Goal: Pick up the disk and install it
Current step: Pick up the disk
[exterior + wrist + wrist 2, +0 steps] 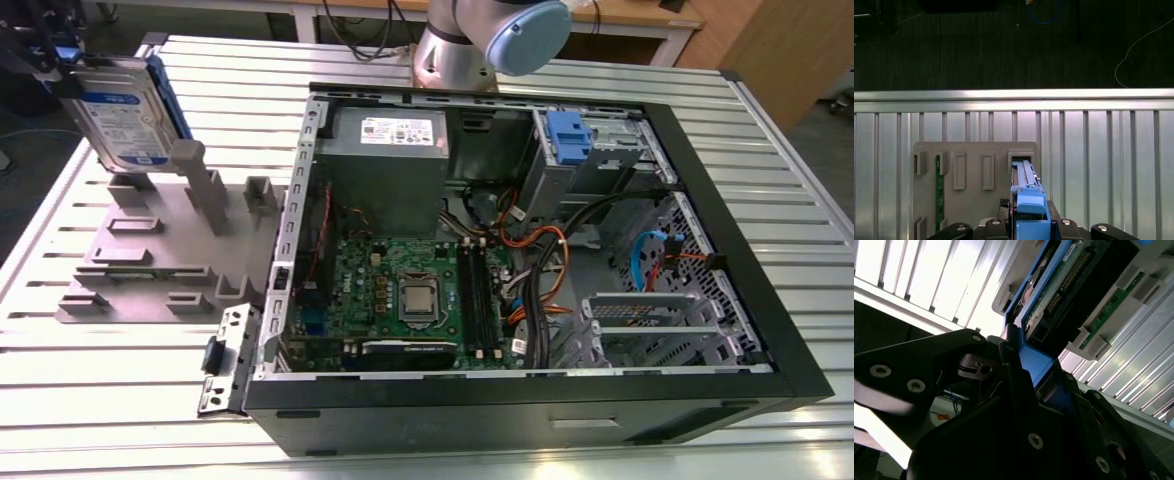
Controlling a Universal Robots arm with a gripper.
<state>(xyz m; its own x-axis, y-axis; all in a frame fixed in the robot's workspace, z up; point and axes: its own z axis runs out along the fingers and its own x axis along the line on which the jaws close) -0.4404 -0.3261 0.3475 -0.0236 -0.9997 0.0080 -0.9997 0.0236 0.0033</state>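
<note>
Up at the far corner of the ribbed metal surface [120, 400], the tool [64, 68] is clenched on the disk [127, 115], its dark fingers [1010, 356] pinching the bright blue carrier frame from both sides. The disk hangs upright straight below the tool, its white-and-blue label facing out. Directly under the disk sits a grey fixture plate [147, 270] with raised posts and slots. The disk's lower edge is close above one of those posts, and I cannot tell whether the two touch. In the first wrist view a thin green circuit strip [939, 195] stands on edge in another slot of that plate, a little to one side of the tool. Well apart from the tool lies the open black computer case [747, 250], with its green motherboard [400, 300], a grey power supply box [387, 140] and a drive bay [601, 150] with a blue clip.
</note>
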